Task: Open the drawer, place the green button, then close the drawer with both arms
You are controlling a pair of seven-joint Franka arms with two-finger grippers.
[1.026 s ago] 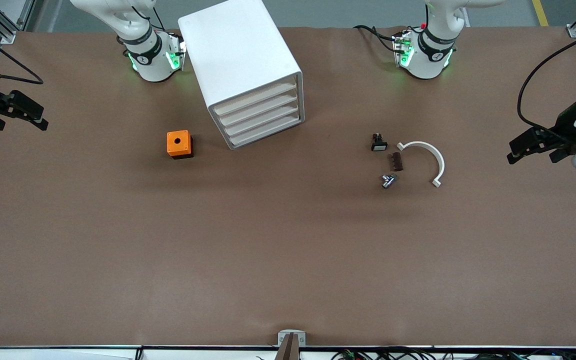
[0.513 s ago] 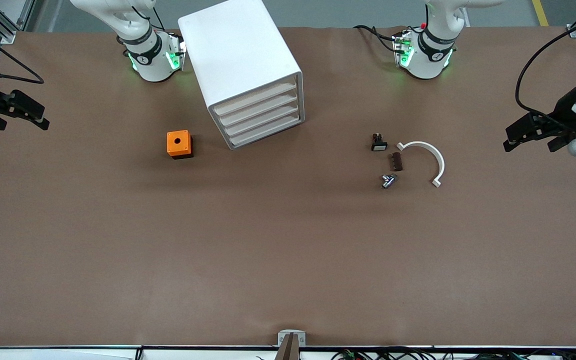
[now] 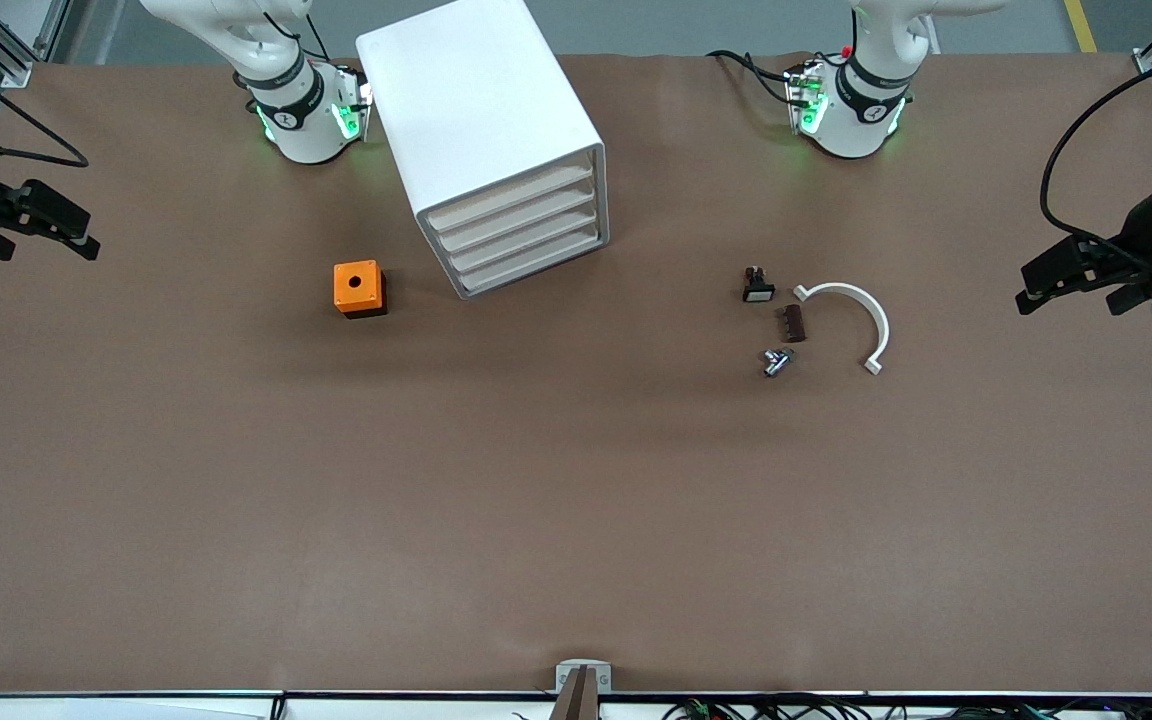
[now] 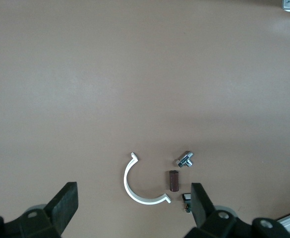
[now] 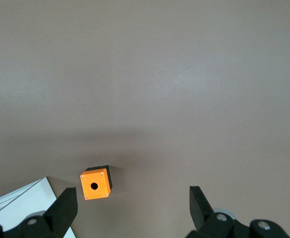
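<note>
Drawer (image 3: 534,264), the lowest of four in the white cabinet (image 3: 481,110), sits fully shut, so by my reading the task has not begun: opening it is the step in hand. Both pincers hang wide open and hold nothing. The right pincer (image 3: 48,230) is over the table (image 3: 576,500) at the right arm's end, well apart from the cabinet; the left pincer (image 3: 1076,280) is over the left arm's end. The next move likely calls for one arm to reach in to the drawer's beige front strip and pull it straight out.

A small metal part (image 3: 776,361) lies nearer the front camera than a brown block (image 3: 793,323), a black switch (image 3: 757,285) and a white curved clip (image 3: 851,320); whether it is the button I cannot tell, as no green cap shows.

The left wrist view brings that cluster closer than the front view does. The right wrist view shows an orange cube (image 5: 96,182) with its hole, beside the cabinet's corner.
</note>
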